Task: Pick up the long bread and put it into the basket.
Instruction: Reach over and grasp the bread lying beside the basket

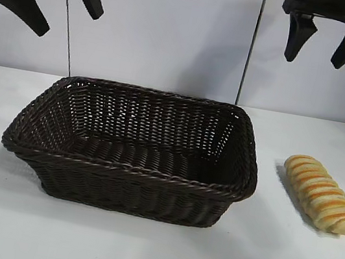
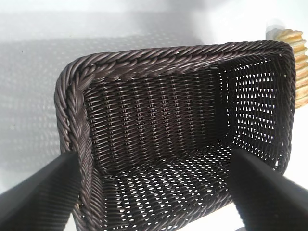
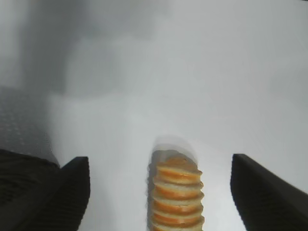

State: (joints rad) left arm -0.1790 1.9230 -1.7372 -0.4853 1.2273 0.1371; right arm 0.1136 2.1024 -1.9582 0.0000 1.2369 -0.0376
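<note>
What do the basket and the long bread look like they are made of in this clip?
The basket looks like dark brown woven wicker, possibly synthetic: its strands have a slight sheen, the walls are open weave and the rim is braided. The long bread has a smooth golden-yellow surface with orange-brown ridges; whether it is baked or a plastic replica cannot be told.

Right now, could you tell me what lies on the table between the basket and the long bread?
Nothing: in the exterior view only bare white table separates the basket from the long bread, which are apart.
</note>
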